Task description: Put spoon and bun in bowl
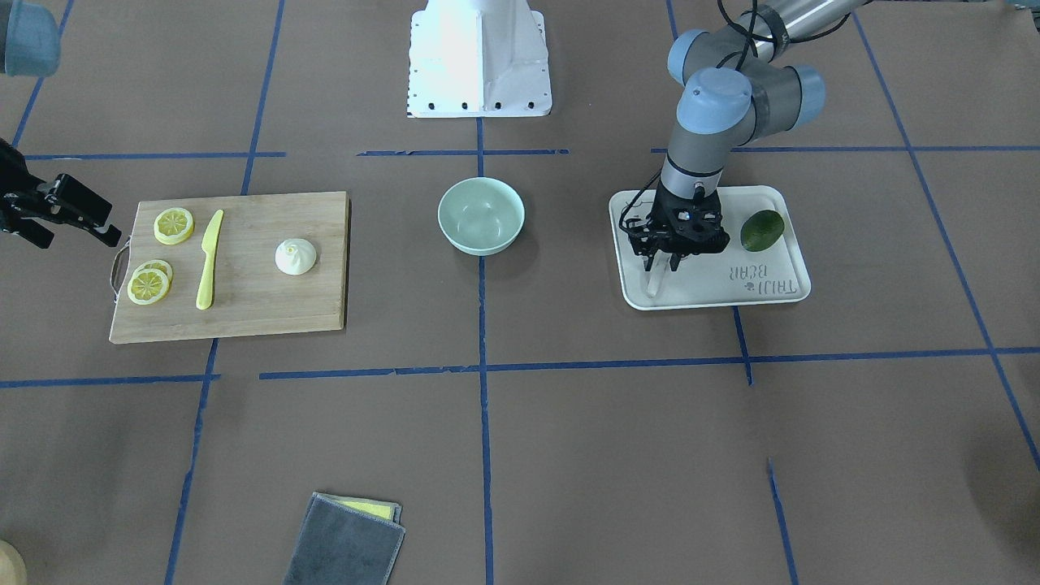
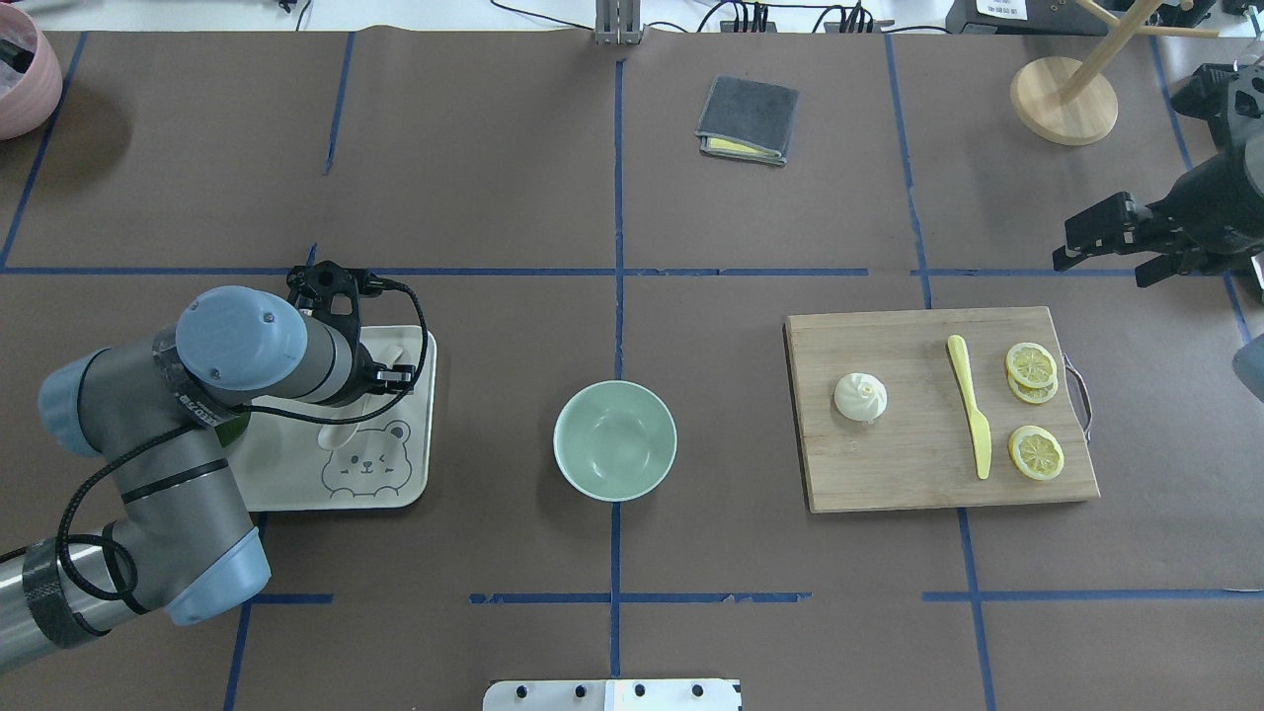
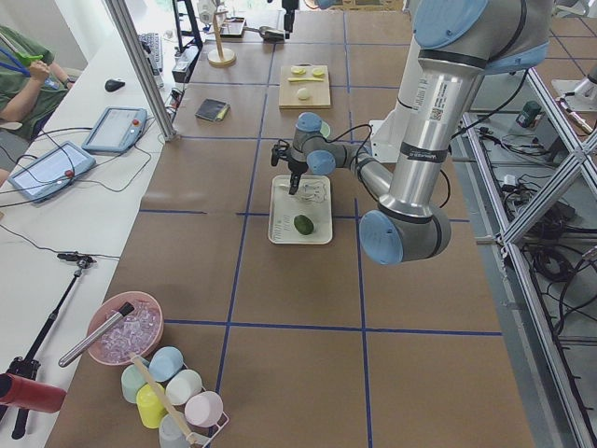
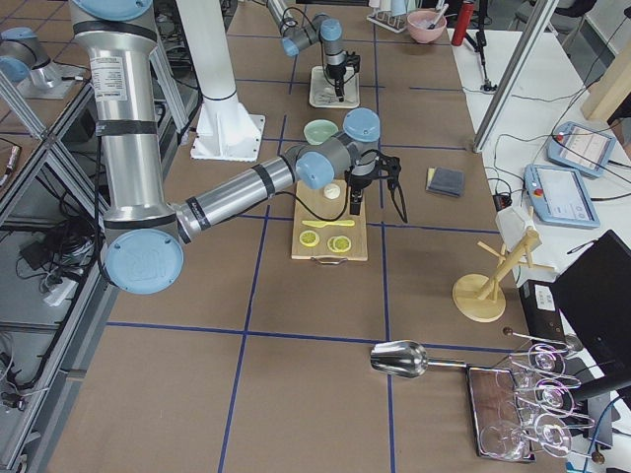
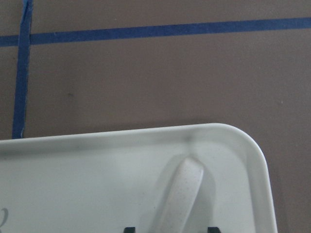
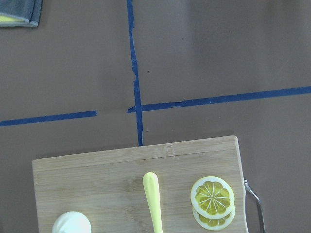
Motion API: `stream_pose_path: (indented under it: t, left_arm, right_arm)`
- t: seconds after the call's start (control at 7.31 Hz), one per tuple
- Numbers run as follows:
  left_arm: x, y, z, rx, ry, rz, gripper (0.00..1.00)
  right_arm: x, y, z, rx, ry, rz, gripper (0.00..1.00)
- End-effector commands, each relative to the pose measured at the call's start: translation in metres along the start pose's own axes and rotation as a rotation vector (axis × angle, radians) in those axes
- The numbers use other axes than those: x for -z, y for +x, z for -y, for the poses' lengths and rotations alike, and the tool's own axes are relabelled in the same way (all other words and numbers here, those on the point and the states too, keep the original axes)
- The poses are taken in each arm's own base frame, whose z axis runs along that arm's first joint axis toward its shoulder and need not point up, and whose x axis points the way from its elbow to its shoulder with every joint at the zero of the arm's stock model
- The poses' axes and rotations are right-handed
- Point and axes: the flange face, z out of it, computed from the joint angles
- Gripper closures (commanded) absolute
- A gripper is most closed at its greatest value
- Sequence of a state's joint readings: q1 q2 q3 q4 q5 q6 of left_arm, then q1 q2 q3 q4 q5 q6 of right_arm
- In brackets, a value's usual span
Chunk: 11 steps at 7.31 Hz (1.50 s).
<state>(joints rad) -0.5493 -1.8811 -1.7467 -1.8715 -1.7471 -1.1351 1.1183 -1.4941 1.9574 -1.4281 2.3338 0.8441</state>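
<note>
The off-white spoon (image 5: 180, 199) lies on the white tray (image 1: 780, 284), its handle toward the tray's corner. My left gripper (image 1: 662, 262) is low over it and open; in the left wrist view the black fingertips (image 5: 212, 229) stand on either side of the handle without touching it. The mint-green bowl (image 1: 481, 215) stands empty at the table's centre, also seen in the overhead view (image 2: 614, 439). The white pleated bun (image 1: 295, 257) sits on the wooden cutting board (image 1: 260, 301). My right gripper (image 2: 1101, 242) is open and empty, beyond the board's outer end.
A green fruit (image 1: 762, 230) lies on the tray beside the left gripper. A yellow plastic knife (image 1: 209, 260) and lemon slices (image 1: 174, 225) lie on the board. A folded grey cloth (image 2: 748, 118) lies at the far side. A wooden stand (image 2: 1064, 99) is far right.
</note>
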Motion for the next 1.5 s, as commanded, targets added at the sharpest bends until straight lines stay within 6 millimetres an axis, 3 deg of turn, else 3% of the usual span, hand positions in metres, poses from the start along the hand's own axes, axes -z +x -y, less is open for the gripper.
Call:
stream_pose_path:
  t: [0.0, 0.14, 0.27, 0.55, 0.82, 1.09, 1.23, 1.37]
  left_arm:
    - [0.002, -0.001, 0.000, 0.000, 0.002, -0.002, 0.89]
    - [0.007, 0.000, 0.002, 0.001, 0.007, -0.009, 0.99]
    - [0.011, 0.000, 0.004, 0.003, 0.013, -0.013, 1.00]
    - [0.040, 0.001, 0.015, 0.012, 0.038, -0.035, 1.00]
    - [0.062, 0.002, 0.033, 0.041, 0.056, -0.035, 1.00]
    - [0.082, 0.037, 0.044, 0.172, 0.018, -0.124, 1.00]
    - [0.099, 0.067, 0.053, 0.257, 0.025, -0.174, 1.00]
    - [0.102, 0.092, 0.048, 0.378, 0.007, -0.216, 1.00]
  right_arm:
    - [0.000, 0.000, 0.000, -0.001, 0.000, 0.000, 0.00]
    - [0.001, -0.001, 0.000, -0.008, 0.001, 0.002, 0.00]
    - [0.000, -0.002, 0.000, -0.013, 0.000, 0.002, 0.00]
    - [-0.010, -0.015, -0.005, -0.008, -0.009, -0.004, 0.00]
    - [-0.035, -0.064, -0.014, -0.016, -0.001, -0.017, 0.00]
    - [-0.076, -0.110, -0.040, 0.005, 0.043, -0.051, 0.00]
    - [-0.098, -0.130, -0.061, 0.012, 0.067, -0.040, 0.00]
    - [-0.122, -0.147, -0.084, 0.016, 0.072, -0.047, 0.00]
